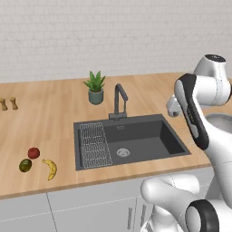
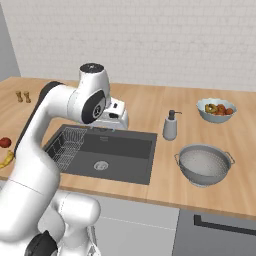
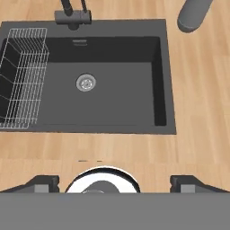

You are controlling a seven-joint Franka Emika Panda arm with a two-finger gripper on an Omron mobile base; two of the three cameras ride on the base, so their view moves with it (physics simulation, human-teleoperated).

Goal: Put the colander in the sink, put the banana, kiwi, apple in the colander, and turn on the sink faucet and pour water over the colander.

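The light grey colander [image 2: 204, 165] sits on the wooden counter to the right of the dark sink [image 2: 125, 150], and nothing is in it. Left of the sink lie the red apple [image 1: 33, 152], the olive-brown kiwi [image 1: 25, 165] and the yellow banana [image 1: 51, 168], close together. The dark faucet [image 1: 118, 102] stands at the sink's back edge with its spout over the basin. My gripper [image 2: 102, 128] hovers high over the sink's front edge, pointing down. Its fingertips [image 3: 42, 184] are spread wide apart, open, with nothing between them. The steel drain [image 3: 86, 82] lies below.
A wire rack [image 1: 95, 145] fills the sink's left side. A grey soap dispenser [image 2: 170, 126] stands between sink and colander. A pale fruit bowl [image 2: 216, 110] is at the back right. A potted plant [image 1: 95, 88] stands left of the faucet, and two small shakers [image 1: 8, 104] at far left.
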